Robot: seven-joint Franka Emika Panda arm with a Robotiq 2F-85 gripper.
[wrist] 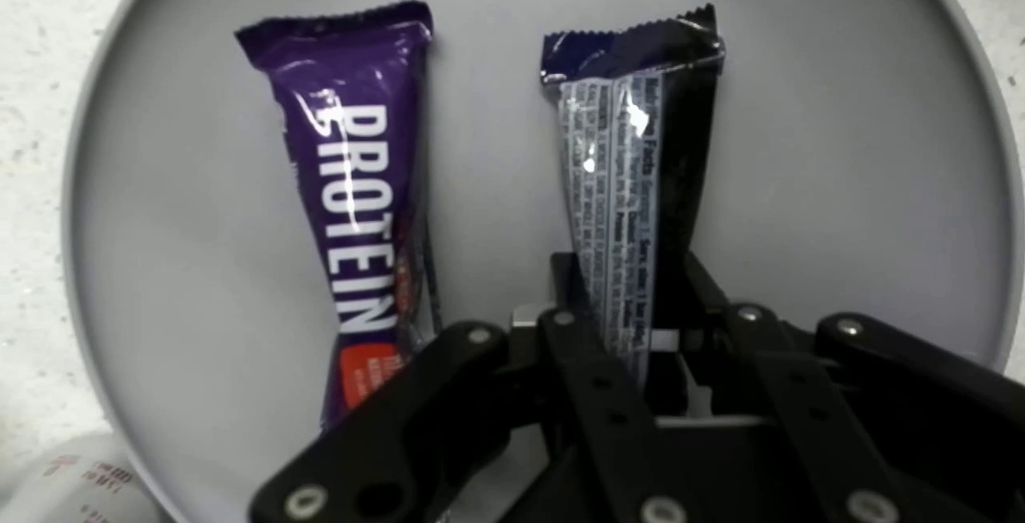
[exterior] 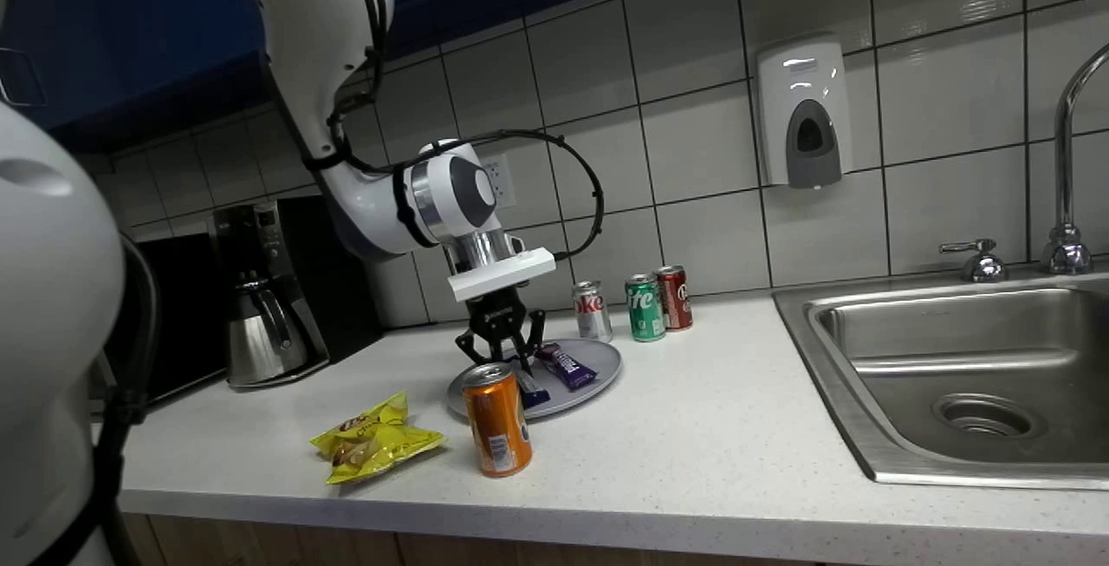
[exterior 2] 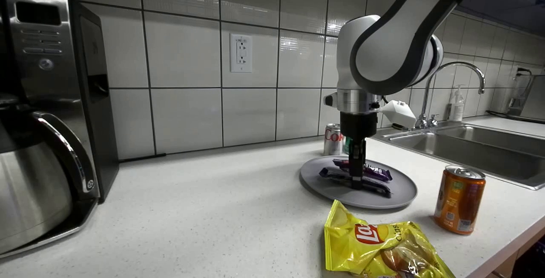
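Gripping dark bar (wrist: 629, 170), lying on plate (wrist: 865, 187), betw. both fingers (wrist: 569, 287) of gripper (wrist: 634, 287); touching it on each side, approx. at mid-length. In wrist view, placed approx. alongside purple bar (wrist: 352, 211), but w/ strip of plate betw.

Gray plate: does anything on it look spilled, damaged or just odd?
No spill or damage shows on the gray plate. One small oddity: the purple PROTEIN bar seems to lie front up, while the dark-wrapped bar at the gripper has its Nutrition Facts side up, so they don't match.
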